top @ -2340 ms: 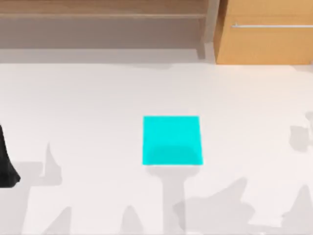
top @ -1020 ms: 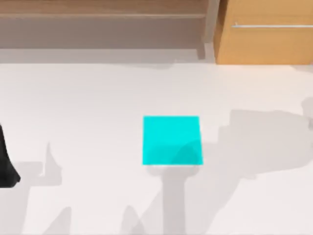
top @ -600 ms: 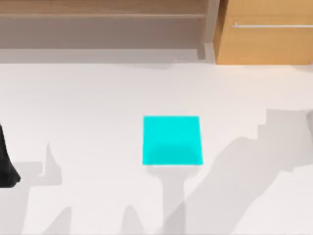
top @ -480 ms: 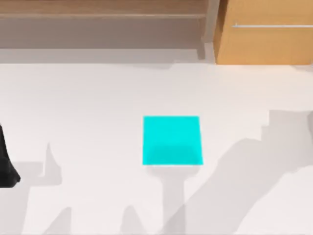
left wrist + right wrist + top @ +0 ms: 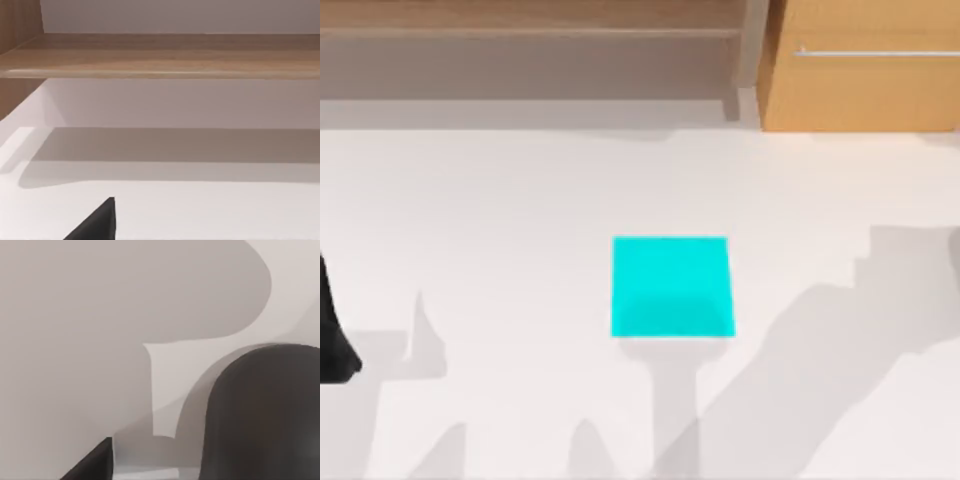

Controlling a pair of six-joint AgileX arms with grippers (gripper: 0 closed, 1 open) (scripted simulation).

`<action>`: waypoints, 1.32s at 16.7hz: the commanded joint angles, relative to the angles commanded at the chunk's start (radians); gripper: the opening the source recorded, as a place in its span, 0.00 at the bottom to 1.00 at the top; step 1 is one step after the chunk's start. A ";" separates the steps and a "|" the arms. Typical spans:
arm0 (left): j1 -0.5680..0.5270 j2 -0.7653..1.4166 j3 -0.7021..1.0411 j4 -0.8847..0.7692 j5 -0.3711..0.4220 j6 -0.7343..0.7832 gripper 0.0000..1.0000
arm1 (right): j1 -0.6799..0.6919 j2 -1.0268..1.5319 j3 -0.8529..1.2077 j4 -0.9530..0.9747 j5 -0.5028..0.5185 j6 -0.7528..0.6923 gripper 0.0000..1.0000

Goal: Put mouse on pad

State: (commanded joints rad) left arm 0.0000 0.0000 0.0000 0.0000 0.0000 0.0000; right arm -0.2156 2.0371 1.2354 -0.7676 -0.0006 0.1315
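Note:
The pad [image 5: 672, 287] is a flat cyan square lying in the middle of the white table, with nothing on it. In the right wrist view a dark grey rounded body, seemingly the mouse [image 5: 262, 415], looms very close beside a black part of my right gripper [image 5: 95, 464]; whether the two touch is unclear. My left arm [image 5: 332, 340] is parked at the table's left edge, far from the pad, and a black part of its gripper [image 5: 96, 223] shows over bare table.
A wooden shelf [image 5: 530, 30] and a wooden cabinet [image 5: 860, 65] with a metal handle line the far side of the table. A broad shadow [image 5: 820, 370] crosses the white table [image 5: 500, 220] to the right of the pad.
Earlier the broad shadow on the right reached the pad's near right corner. It has since swung off the pad, running from the right edge toward the front. Pad and left arm unmoved.

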 joint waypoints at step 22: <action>0.000 0.000 0.000 0.000 0.000 0.000 1.00 | -0.001 -0.051 0.072 -0.088 0.007 -0.003 0.00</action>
State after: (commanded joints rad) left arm 0.0000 0.0000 0.0000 0.0000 0.0000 0.0000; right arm -0.2170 1.9858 1.3073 -0.8554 0.0059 0.1285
